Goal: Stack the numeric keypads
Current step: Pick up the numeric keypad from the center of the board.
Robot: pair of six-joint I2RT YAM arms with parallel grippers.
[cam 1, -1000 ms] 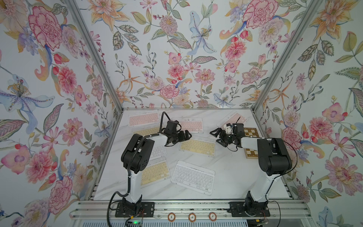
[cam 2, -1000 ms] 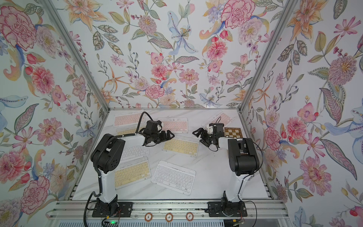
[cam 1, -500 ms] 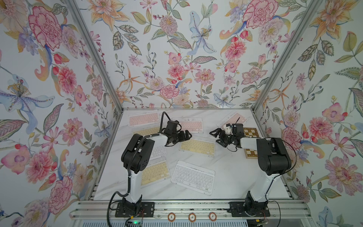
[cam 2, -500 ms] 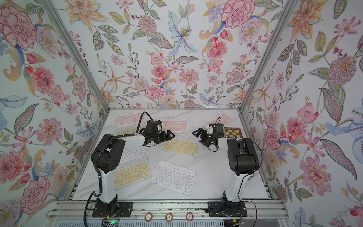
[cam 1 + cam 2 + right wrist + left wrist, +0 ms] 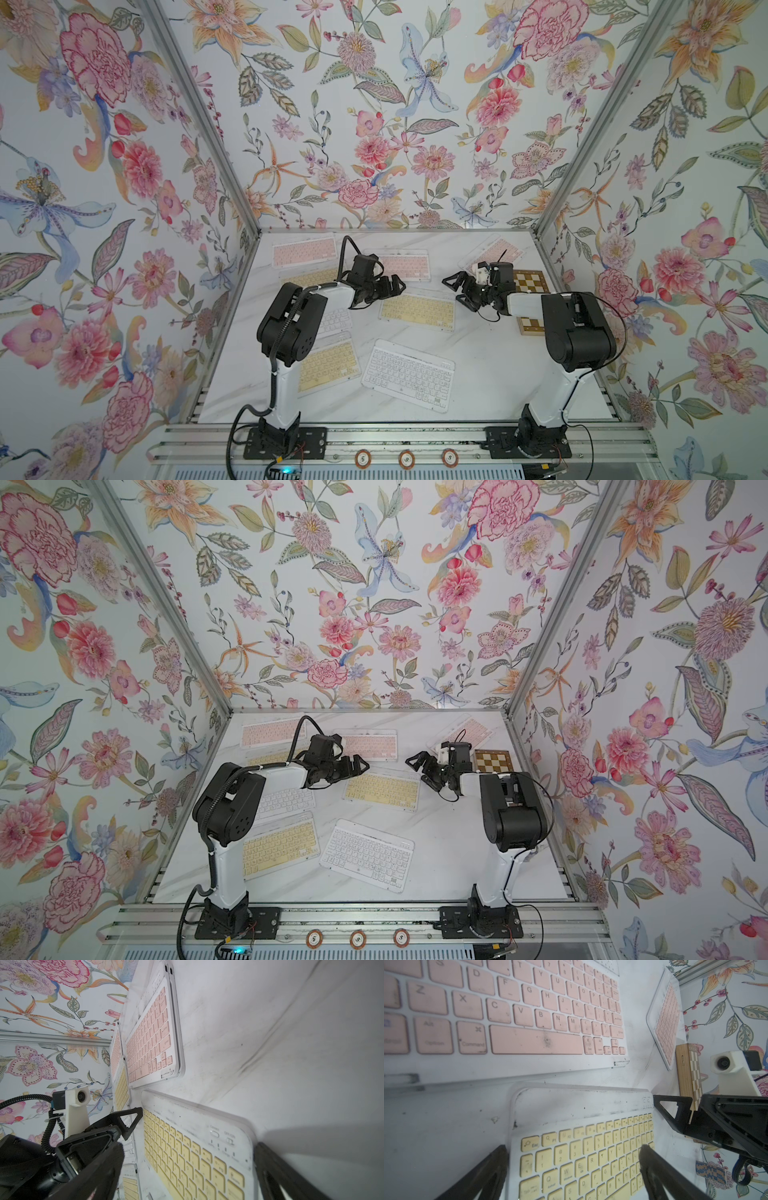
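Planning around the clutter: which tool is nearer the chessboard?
Right. The right tool hangs just beside the chessboard; the left tool is farther off, across the yellow keyboard that lies between them.

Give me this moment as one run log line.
left gripper: open, empty | right gripper: open, empty | position: at opposite ends of middle yellow keypad
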